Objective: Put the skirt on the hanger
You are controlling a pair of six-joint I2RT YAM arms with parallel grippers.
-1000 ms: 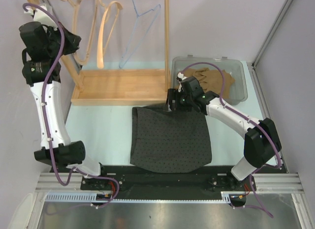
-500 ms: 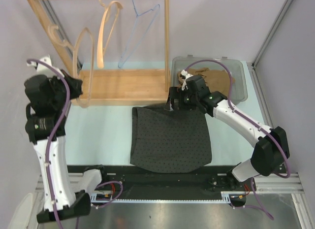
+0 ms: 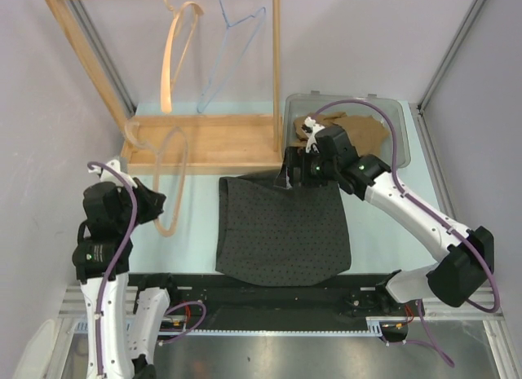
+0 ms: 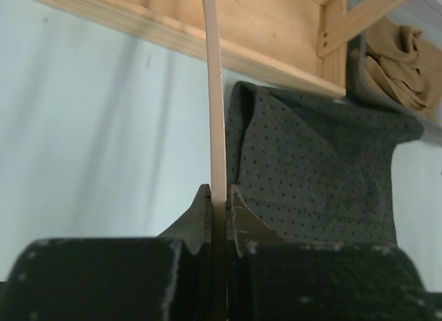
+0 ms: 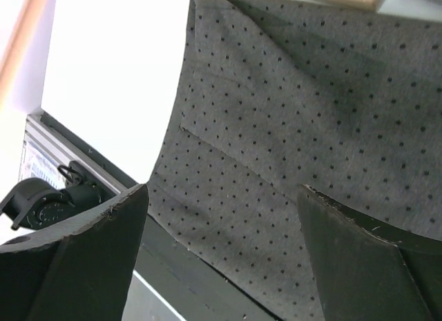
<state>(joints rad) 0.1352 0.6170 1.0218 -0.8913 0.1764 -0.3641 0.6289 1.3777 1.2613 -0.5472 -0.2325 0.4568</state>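
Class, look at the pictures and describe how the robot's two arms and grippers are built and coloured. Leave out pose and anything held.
Both the left arm and right arm have white links between bulky black joint housings. A purple cable loops along each. The left gripper and right gripper have dark, wedge-shaped fingers with scuffed edges.

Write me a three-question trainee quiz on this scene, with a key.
1. True or false: the left hand is shut on a wooden hanger.
2. The skirt lies: A) in the bin; B) flat on the table; C) draped on the rack.
3. Fill in: the right hand hovers over the skirt with its jaws ____.
Key: 1 true; 2 B; 3 open.
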